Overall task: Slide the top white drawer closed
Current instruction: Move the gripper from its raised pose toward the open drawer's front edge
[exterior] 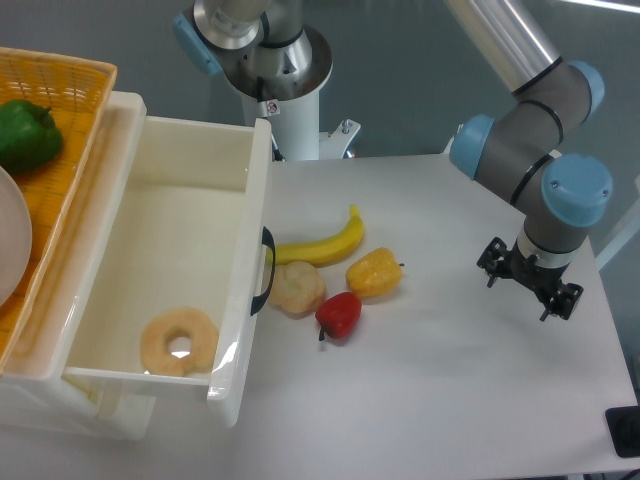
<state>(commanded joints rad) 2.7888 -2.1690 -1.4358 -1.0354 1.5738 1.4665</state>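
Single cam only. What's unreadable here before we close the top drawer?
- Top white drawer: its left end runs under the orange basket, so its rails are unseen.
- Lower drawer: hidden by the open one.
- Black handle: edge-on, shape unclear.
- White dish: cut by the left edge.

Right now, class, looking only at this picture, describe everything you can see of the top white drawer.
The top white drawer is a large, glossy, box-shaped drawer that looks like plastic, cream-white inside. It stands pulled well out over the table. One curved black handle sits on its front wall. Inside lies a pale ring-shaped piece near the front corner. An orange woven basket sits beside and above its back end. The hand is far off, not touching it.
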